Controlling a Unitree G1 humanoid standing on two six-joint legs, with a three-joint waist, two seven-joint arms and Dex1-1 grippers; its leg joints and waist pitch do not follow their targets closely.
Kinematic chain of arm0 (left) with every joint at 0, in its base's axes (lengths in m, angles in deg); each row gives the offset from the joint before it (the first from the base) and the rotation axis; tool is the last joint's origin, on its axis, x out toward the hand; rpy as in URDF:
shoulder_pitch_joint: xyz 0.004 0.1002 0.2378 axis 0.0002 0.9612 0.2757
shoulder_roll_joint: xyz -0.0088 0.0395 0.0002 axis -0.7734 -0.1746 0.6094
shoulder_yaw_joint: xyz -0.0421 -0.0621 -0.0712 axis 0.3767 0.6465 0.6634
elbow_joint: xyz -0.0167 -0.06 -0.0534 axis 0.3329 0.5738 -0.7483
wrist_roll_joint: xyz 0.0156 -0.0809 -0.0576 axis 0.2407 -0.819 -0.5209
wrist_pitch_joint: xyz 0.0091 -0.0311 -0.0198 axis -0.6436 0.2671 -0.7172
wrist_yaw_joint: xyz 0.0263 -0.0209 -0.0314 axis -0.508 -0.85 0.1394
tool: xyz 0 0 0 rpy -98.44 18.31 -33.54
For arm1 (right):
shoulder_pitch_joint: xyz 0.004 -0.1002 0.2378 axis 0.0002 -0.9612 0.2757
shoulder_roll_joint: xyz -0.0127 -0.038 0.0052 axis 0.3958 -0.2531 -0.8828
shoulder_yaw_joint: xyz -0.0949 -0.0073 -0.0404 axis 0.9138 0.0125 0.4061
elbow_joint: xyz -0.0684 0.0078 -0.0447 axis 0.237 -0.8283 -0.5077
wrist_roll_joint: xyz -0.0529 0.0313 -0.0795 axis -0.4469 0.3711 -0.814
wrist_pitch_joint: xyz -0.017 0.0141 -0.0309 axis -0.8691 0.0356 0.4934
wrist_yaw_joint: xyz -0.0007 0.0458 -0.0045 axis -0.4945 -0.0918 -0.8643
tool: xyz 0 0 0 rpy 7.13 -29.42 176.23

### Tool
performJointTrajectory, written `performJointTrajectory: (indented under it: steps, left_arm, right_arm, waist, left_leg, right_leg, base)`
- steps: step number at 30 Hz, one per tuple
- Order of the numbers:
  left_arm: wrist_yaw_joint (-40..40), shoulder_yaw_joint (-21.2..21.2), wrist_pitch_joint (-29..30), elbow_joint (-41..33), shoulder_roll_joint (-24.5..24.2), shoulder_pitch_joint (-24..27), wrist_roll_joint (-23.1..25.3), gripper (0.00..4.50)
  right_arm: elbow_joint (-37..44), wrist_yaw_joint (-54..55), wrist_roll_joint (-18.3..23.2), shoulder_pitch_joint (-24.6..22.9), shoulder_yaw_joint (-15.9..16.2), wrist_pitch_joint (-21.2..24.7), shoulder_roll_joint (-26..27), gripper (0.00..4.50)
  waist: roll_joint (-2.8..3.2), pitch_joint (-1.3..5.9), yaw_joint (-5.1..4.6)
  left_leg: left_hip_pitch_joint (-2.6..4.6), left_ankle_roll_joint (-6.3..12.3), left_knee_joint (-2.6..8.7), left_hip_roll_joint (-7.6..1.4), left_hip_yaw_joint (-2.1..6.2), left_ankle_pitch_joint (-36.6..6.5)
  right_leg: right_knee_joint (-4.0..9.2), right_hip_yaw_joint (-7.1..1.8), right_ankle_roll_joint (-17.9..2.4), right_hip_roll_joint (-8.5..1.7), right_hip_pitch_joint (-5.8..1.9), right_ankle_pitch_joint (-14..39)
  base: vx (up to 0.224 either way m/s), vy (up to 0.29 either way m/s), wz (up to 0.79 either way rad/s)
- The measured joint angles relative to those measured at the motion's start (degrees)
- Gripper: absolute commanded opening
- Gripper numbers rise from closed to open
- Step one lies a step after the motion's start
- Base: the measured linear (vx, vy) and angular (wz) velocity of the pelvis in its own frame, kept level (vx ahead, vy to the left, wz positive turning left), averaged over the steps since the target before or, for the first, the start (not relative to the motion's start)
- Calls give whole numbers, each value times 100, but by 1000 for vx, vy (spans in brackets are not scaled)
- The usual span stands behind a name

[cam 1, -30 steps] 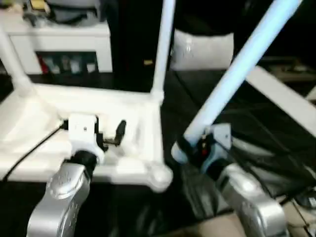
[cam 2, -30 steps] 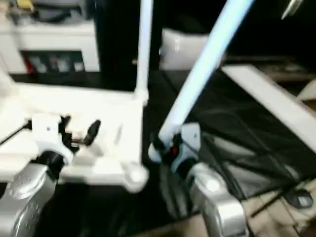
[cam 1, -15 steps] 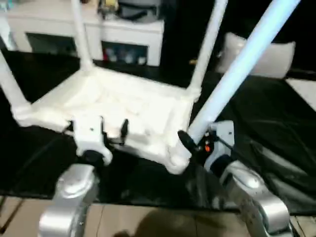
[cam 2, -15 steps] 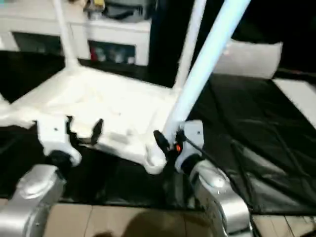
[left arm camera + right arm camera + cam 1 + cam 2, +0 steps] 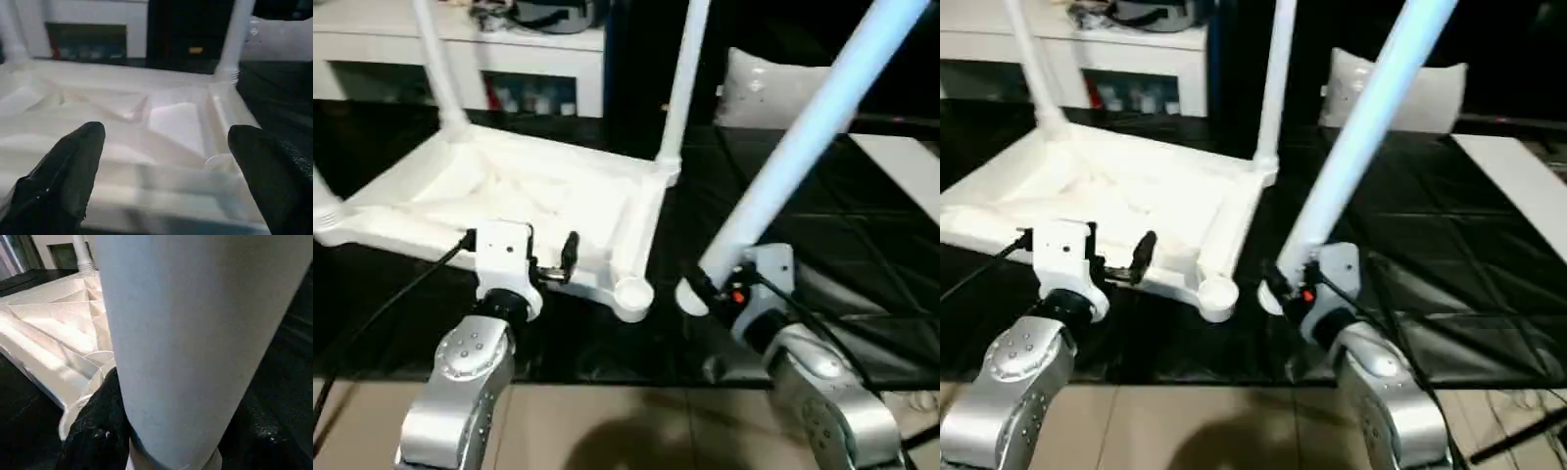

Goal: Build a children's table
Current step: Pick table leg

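**Last table leg held beside its empty corner socket**

The right gripper (image 5: 705, 286) is clenched around the thick lower end of a long white table leg (image 5: 803, 147). The leg slants up and away to the right. Its base hangs just beside the near right corner of the upturned table top (image 5: 548, 201), close to the corner but apart from it.

The left gripper (image 5: 166, 161) is released, its two black fingers (image 5: 68, 166) spread wide. It hovers just over the near edge of the table top, grasping nothing. The left wrist view looks between those fingers across the ribbed, hollow underside.

The table top lies upside down. Three legs already stand in their corners: a far left leg (image 5: 431, 59), a far right leg (image 5: 680, 78), and a near left leg (image 5: 321, 201) at the left edge of the scene. The near right corner socket (image 5: 632, 293) is a round open cup with nothing in it. By this reckoning the build is about three quarters done. What remains is to seat the held leg in that socket and then, presumably, to turn the table upright.

The table top rests on a black mat (image 5: 862, 245) with faint creases, spread over a pale tiled floor (image 5: 607, 431) that shows along the near edge. Behind stands a white cabinet (image 5: 509, 49) with open shelves and clutter on top. A pale cushion (image 5: 764, 88) sits to the far right, and a flat white board (image 5: 911, 176) lies at the right edge.
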State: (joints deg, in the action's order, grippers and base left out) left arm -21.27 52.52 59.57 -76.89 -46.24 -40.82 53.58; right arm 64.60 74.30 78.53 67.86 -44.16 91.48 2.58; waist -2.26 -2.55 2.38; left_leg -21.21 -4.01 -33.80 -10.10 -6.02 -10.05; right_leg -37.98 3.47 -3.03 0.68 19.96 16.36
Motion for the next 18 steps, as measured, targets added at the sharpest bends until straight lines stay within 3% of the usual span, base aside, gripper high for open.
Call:
performJointTrajectory:
  steps: [5,12,18]
  left_arm:
    - [77,61,0,-1,-26,88,-1,450]
    - [97,89,1,-1,-90,83,-2,450]
    - [119,91,3,-2,-90,85,-3,450]
  right_arm:
    - [5,-60,1,9,127,-5,31,192]
    - [6,-98,-25,8,197,-13,27,192]
    - [6,-103,-41,-40,256,-38,29,192]
  waist:
    - [20,-6,76]
    - [19,-8,43]
    - [15,-76,49]
  left_leg:
    - [-30,-55,9,-19,-40,-1]
    - [-23,6,6,19,-141,-20]
    - [165,44,20,14,-215,-92]
  right_leg:
    - [140,0,30,-27,-17,-115]
    - [185,-37,94,-106,-25,-156]
    - [269,-74,169,-115,-174,-104]
  base:
    - [7,25,0]
    - [4,17,-1]
    - [0,0,0]
